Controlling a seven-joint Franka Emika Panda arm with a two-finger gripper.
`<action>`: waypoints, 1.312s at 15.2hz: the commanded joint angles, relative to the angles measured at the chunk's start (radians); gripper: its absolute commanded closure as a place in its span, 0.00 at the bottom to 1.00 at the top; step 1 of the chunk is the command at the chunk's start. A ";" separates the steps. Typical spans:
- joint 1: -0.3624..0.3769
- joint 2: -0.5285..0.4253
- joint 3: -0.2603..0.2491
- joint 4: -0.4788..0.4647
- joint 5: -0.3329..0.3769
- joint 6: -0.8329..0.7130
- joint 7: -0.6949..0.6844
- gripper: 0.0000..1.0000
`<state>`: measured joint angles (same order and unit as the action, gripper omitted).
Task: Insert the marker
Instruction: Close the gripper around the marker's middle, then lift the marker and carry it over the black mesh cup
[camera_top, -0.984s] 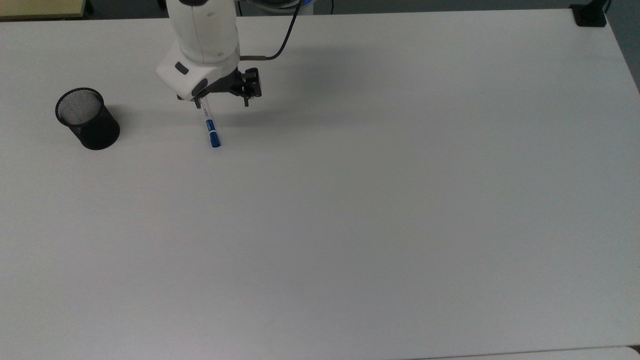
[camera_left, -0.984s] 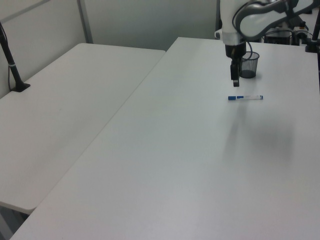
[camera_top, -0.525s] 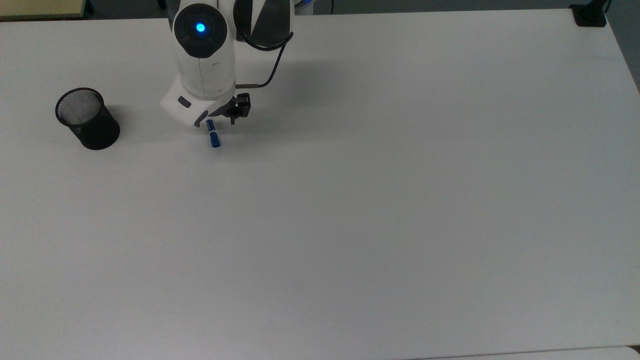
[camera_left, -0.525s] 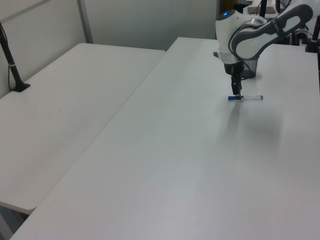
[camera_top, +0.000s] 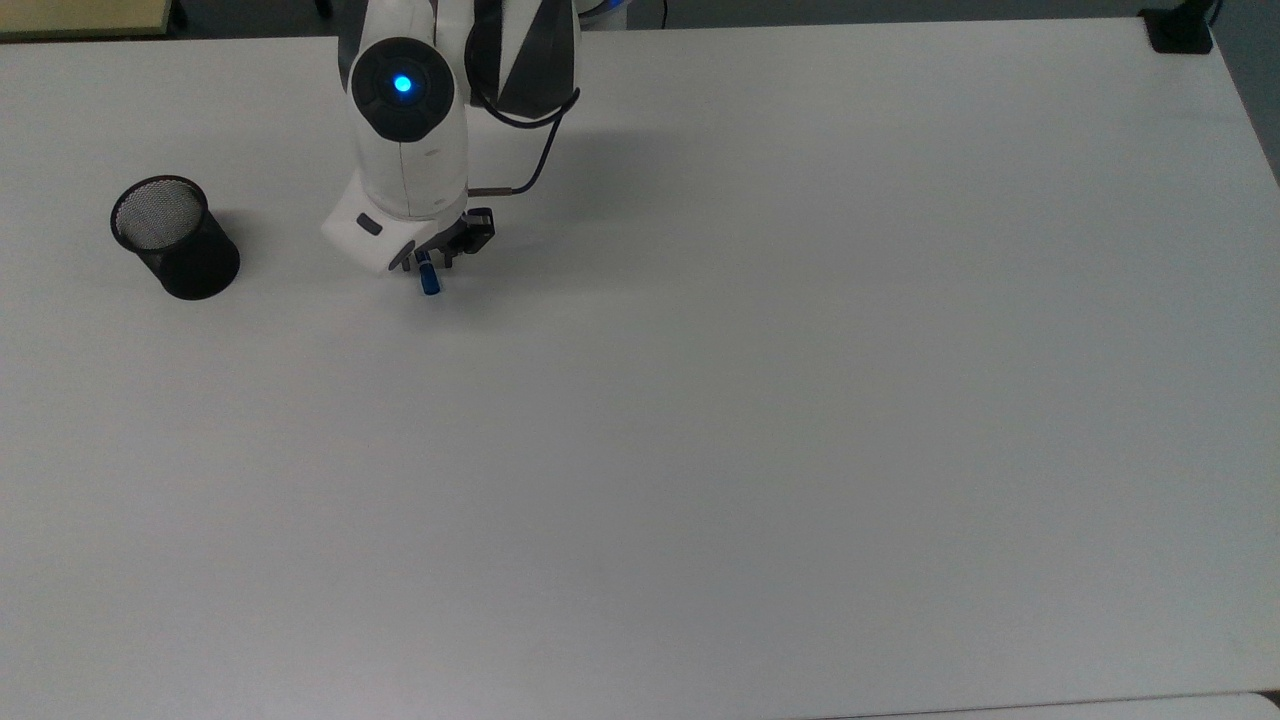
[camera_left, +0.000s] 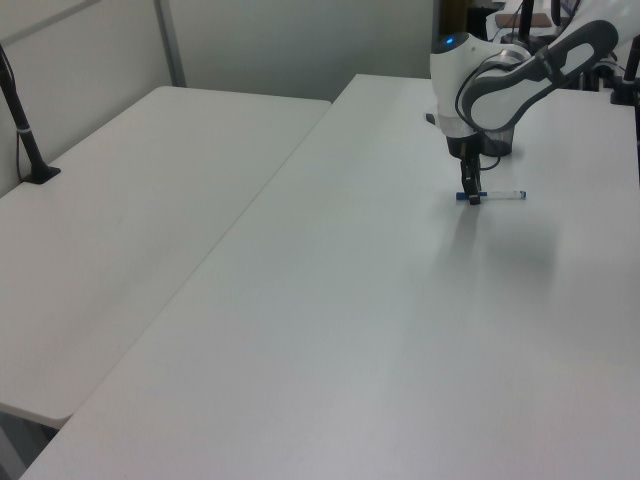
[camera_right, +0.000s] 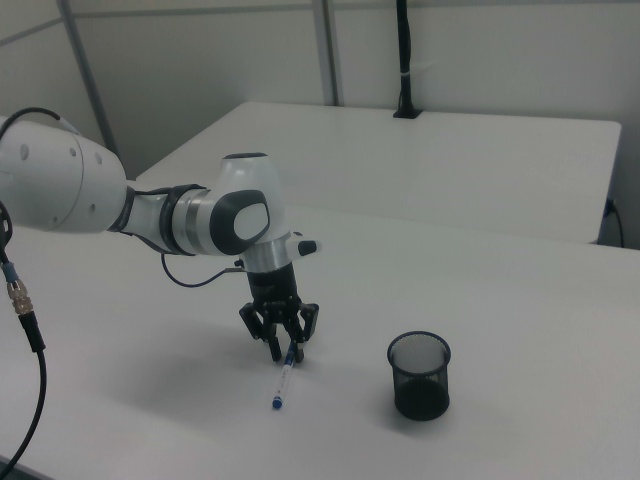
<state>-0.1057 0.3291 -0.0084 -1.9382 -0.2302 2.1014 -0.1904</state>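
The marker lies flat on the white table; its white barrel and small blue end tip point toward the right view's bottom. Its blue cap pokes out below the hand in the top view. My gripper is low over the cap end, open, with one finger on each side of the marker. The left view shows the gripper at the left end of the marker. The black mesh cup stands upright, well off to the top view's left, also seen as the cup in the right view.
A second white table adjoins on the left view's left, with a black post clamped on it. The arm's cable hangs behind the wrist. A black clamp sits at the table's far corner.
The arm swung over the marker and came down. The open fingers, which hung above the barrel, now straddle the marker near its cap. Marker and cup have not moved.
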 joint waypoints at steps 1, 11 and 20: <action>-0.005 0.007 0.002 -0.016 -0.012 0.043 -0.007 0.74; -0.074 -0.027 0.005 0.119 0.058 0.032 0.077 0.86; -0.219 -0.114 -0.005 0.191 0.147 0.156 0.069 0.86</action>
<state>-0.2945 0.2687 -0.0099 -1.7178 -0.1259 2.1615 -0.1246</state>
